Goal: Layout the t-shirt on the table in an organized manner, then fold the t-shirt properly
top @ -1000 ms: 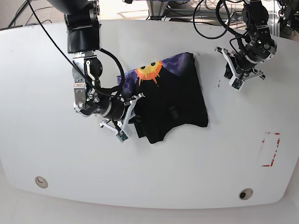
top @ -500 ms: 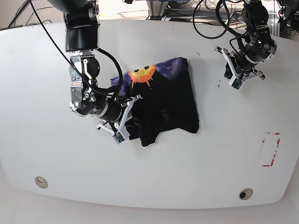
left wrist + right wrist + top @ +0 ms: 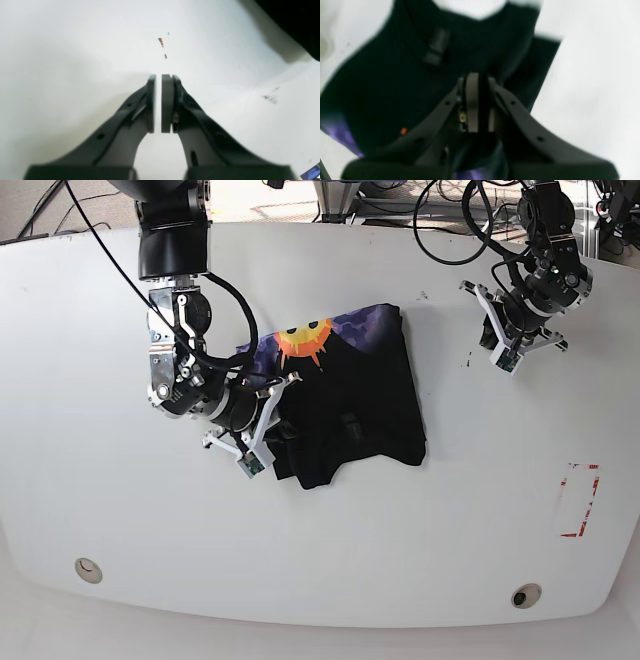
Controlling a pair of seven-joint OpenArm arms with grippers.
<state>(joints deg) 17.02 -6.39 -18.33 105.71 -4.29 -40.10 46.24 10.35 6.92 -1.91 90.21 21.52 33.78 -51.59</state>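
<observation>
The black t-shirt [image 3: 370, 400] lies bunched on the white table [image 3: 400, 530], left of the middle. A purple patch with an orange sun print shows at its far-left edge. My right gripper [image 3: 283, 428] is at the shirt's near-left edge. In the right wrist view that gripper [image 3: 477, 75] is shut on a fold of the black t-shirt [image 3: 382, 82]. My left gripper [image 3: 490, 335] hovers over bare table at the far right, apart from the shirt. Its pads [image 3: 166, 100] stand almost together with nothing between them. A corner of the t-shirt [image 3: 295, 22] shows beyond it.
A red dashed rectangle [image 3: 578, 500] marks the table at the right. Two round holes [image 3: 88, 568] [image 3: 525, 595] sit near the front edge. Small red-brown specks [image 3: 162, 42] and dark specks [image 3: 270, 98] lie by the left gripper. Cables [image 3: 450, 230] hang at the back.
The right gripper has dragged the t-shirt to the left, most of it early in the second. The left arm has stayed where it was.
</observation>
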